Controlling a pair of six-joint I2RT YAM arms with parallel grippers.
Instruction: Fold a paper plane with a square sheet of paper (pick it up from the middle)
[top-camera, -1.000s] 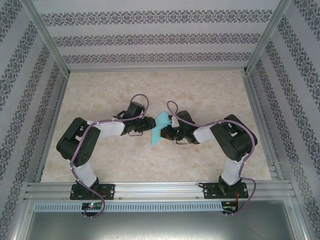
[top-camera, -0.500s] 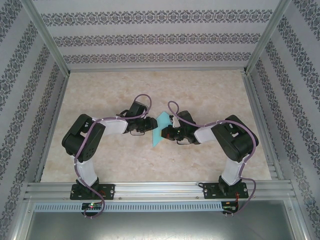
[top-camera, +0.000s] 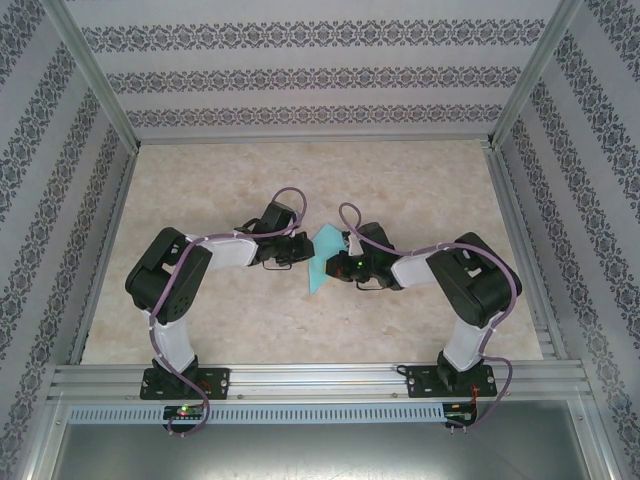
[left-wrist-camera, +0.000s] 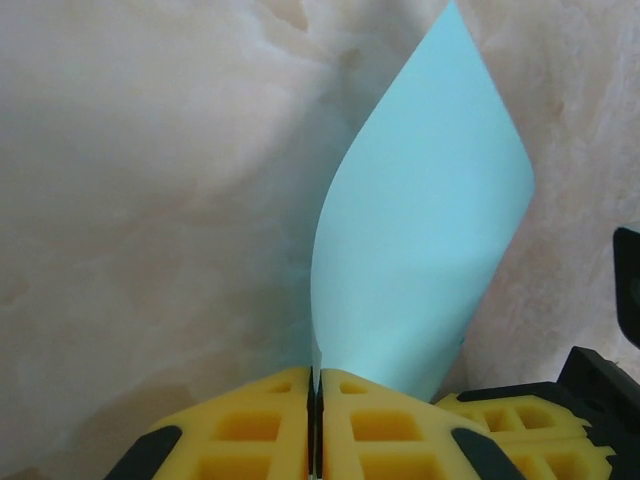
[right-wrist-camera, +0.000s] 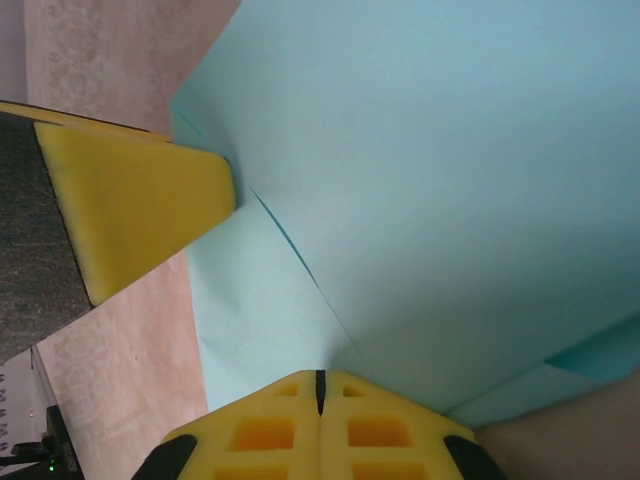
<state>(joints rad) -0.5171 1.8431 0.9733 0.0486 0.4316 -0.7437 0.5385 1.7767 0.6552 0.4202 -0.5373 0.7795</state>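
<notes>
Nearest, along the table's near edge, the two arm bases sit on an aluminium rail. Neither the rail nor the bases carry a brand name or label I can read. Further in, at about the middle of the table, the two arms meet head-on over the square sheet of paper. The left gripper has its yellow jaws pressed together on the sheet's lower edge, and from there the paper rises in a bowed curve to a point. The right gripper also has its jaws pressed flat together, pinching the sheet where a straight crease runs down into their seam. One left finger touches the paper just beside that crease. The sheet is plain teal, with no print or marking on either face. With several folds in and a pointed dart shape already forming, I judge this a later fold, with the sheet held between the two pinches so a flap can be brought over. The next move probably calls for both arms to travel together, so the thin paper neither tears nor slips. The edges then have to be lined up before the fold is pressed down against the table. Beyond the far edge, the wall panels show only bands of repeating ornament, with no words.
</notes>
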